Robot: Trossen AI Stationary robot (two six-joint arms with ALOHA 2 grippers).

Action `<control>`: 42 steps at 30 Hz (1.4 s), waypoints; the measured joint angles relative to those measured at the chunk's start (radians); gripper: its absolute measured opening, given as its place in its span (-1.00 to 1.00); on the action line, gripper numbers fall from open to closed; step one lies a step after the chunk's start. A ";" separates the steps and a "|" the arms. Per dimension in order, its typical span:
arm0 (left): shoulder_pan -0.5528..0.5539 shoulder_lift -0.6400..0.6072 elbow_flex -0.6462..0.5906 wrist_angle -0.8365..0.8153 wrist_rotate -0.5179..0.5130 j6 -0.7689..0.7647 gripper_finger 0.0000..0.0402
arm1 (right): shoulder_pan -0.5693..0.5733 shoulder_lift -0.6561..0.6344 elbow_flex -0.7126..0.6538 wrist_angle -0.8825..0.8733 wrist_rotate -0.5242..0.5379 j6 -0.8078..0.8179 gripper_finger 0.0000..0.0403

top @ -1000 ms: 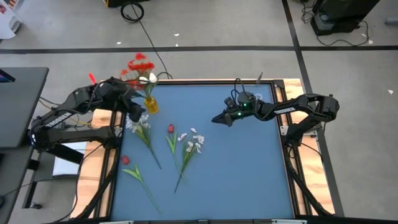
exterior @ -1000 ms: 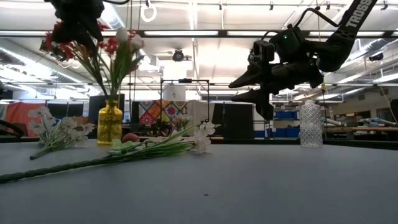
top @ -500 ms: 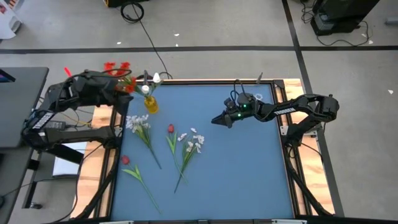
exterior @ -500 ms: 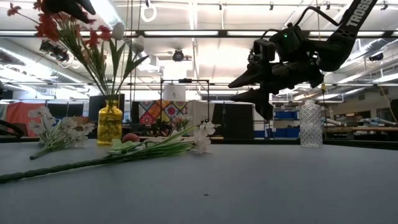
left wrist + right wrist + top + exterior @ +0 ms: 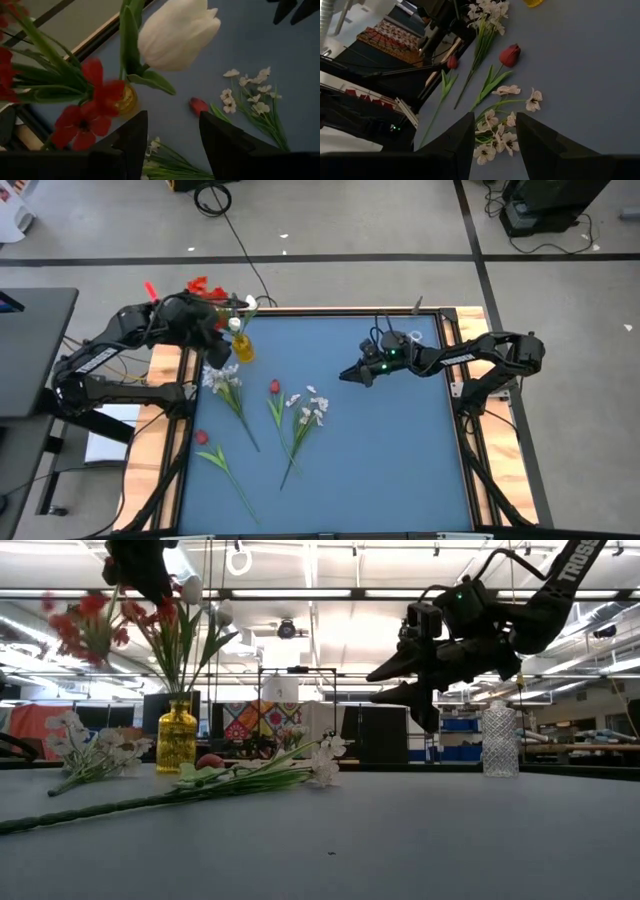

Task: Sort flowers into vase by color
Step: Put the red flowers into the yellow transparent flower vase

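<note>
A yellow vase (image 5: 243,348) (image 5: 176,738) stands at the table's far left corner. It holds red blooms (image 5: 200,285) (image 5: 85,620) (image 5: 92,107) and white tulips (image 5: 177,32) (image 5: 190,590) by their stems. My left gripper (image 5: 216,348) (image 5: 145,575) (image 5: 173,145) hovers open over this bunch with nothing between its fingers. On the mat lie a white spray (image 5: 225,380), a red tulip (image 5: 274,387) (image 5: 510,55), a white blossom spray (image 5: 310,410) (image 5: 502,125) and a red bud (image 5: 201,437). My right gripper (image 5: 345,372) (image 5: 385,680) (image 5: 495,135) hangs open above the mat's far middle.
A clear glass vase (image 5: 499,740) stands at the far right of the table, behind my right arm. Wooden rails (image 5: 170,430) frame the blue mat. The near right part of the mat (image 5: 380,470) holds nothing. Cables and floor lie beyond the far edge.
My left gripper swung out past the table's far left corner and rose, then came back over the yellow vase. The red blooms in the vase swayed left with it and now lean left, blurred. The flowers on the mat stayed put.
</note>
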 joint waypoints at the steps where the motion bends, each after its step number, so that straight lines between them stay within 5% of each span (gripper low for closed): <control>1: 0.000 0.000 0.000 0.000 -0.001 0.004 -0.09 | 0.004 0.000 0.000 0.000 0.004 0.000 -0.25; 12: 0.000 -0.008 0.076 -0.006 0.021 -0.034 -0.09 | 0.020 0.000 0.000 -0.003 0.023 0.000 -0.25; 24: 0.000 -0.008 0.331 -0.141 0.058 -0.062 -0.09 | 0.020 0.000 0.000 -0.004 0.044 -0.011 -0.25; 42: 0.000 0.060 0.664 -0.126 0.114 -0.103 -0.09 | 0.002 0.000 0.000 0.006 0.008 0.012 -0.25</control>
